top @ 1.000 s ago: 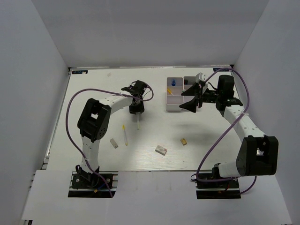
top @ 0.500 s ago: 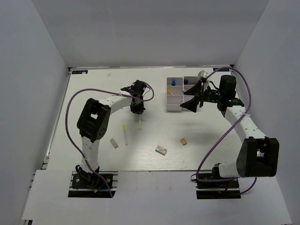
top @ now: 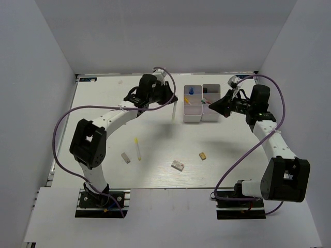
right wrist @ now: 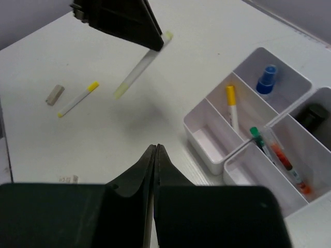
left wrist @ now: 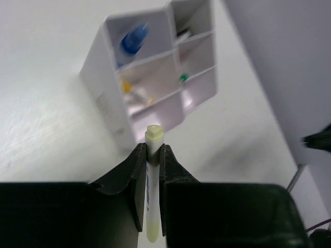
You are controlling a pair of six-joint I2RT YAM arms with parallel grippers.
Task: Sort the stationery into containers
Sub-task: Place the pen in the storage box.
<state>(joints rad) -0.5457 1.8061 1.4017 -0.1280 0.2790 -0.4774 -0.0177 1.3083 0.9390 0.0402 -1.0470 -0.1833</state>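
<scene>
Grey eraser (top: 125, 157) and yellow-tipped pen (top: 137, 148) lie unmoved on the surface (top: 120, 145). Left end effector (left wrist: 150, 150) is now up off the surface, clamped on the white pen (left wrist: 154, 135), swung toward the bins (top: 192, 118). White eraser (top: 178, 165) and tan eraser (top: 202, 155) keep their spots. Right end effector (right wrist: 156, 150), spread wide before, is now closed and empty at the bins' right side.

Bins (top: 190, 119) white; bottle (right wrist: 267, 80) cap blue. Held pen (left wrist: 154, 137) white, pale-yellow ends. Counter pen (top: 137, 148) white w/ yellow tips. Erasers: grey (top: 125, 157), white (top: 178, 165), tan (top: 202, 155). Left pincer (left wrist: 150, 152) & right pincer (right wrist: 155, 150) black.
</scene>
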